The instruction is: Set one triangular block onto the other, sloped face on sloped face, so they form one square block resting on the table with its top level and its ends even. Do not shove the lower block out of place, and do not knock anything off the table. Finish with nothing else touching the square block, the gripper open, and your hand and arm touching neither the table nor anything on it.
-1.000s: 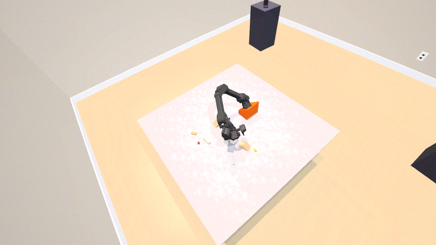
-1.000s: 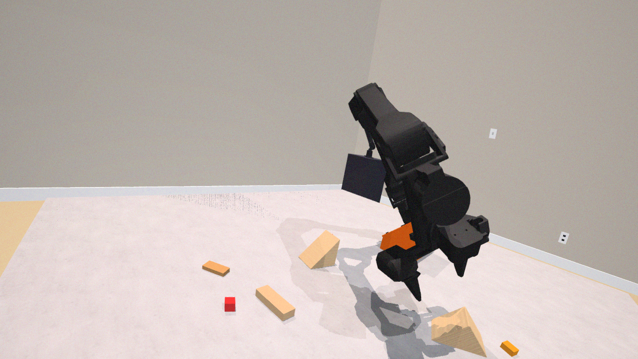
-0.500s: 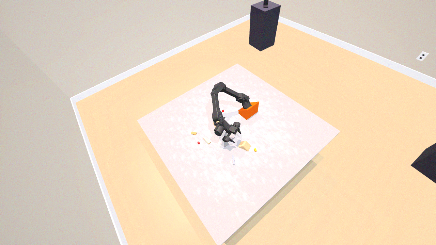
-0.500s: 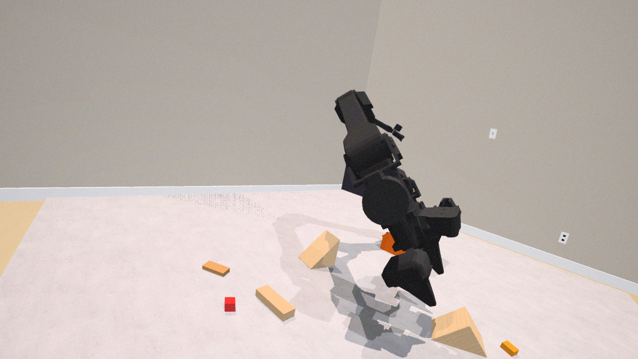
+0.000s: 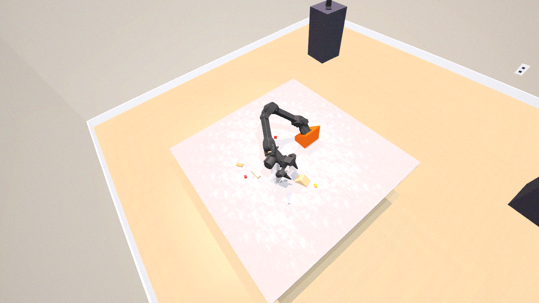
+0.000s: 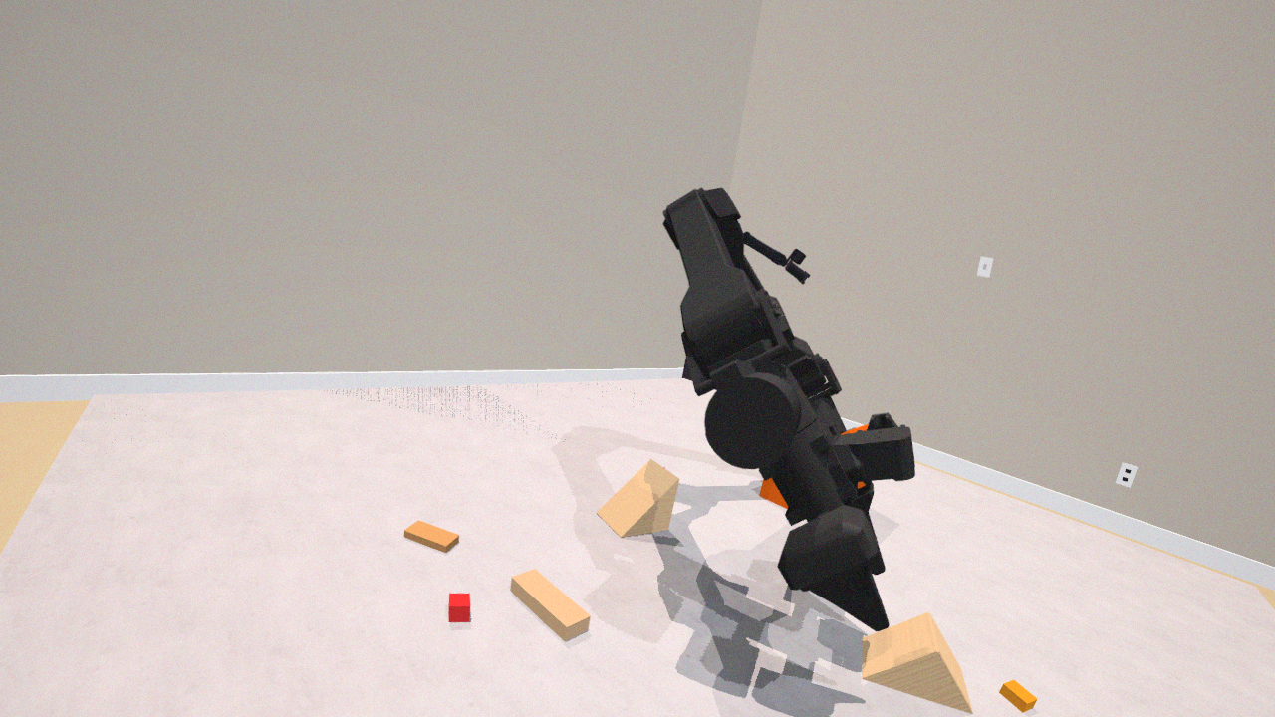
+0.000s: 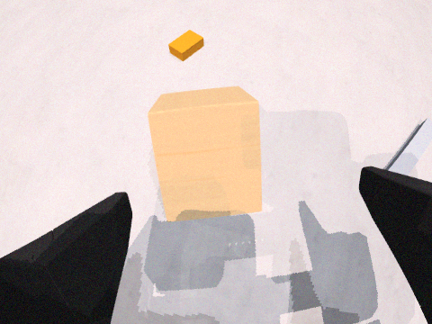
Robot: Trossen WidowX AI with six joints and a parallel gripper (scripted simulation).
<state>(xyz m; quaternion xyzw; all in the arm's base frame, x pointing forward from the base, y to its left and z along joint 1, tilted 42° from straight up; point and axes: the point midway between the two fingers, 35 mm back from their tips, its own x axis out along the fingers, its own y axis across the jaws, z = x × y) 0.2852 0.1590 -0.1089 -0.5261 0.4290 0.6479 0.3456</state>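
Observation:
One wooden triangular block (image 5: pixel 302 180) (image 6: pixel 913 661) (image 7: pixel 207 157) rests on the table (image 5: pixel 278 263) just ahead of the fingertips. My gripper (image 5: pixel 293 173) (image 7: pixel 250 192) is wide open and empty, low over the table. In the wrist view the block lies beyond the tips, nearer the left finger than the right. In the exterior view the near fingertip overlaps the block's edge in the picture; whether it touches cannot be told. The other triangular block (image 6: pixel 639 501) stands apart, farther back, sloped face up, mostly hidden behind the arm in the top view.
A small yellow-orange block (image 5: pixel 316 185) (image 6: pixel 1017 695) (image 7: pixel 185 45) lies beyond the nearer triangular block. A pale bar (image 5: pixel 288 198) lies to one side. A wooden bar (image 6: pixel 550 604), a red cube (image 6: pixel 458 607) and an orange-brown plank (image 6: pixel 431 536) lie left. Another red cube (image 5: pixel 275 136) lies near the orange base (image 5: pixel 310 137).

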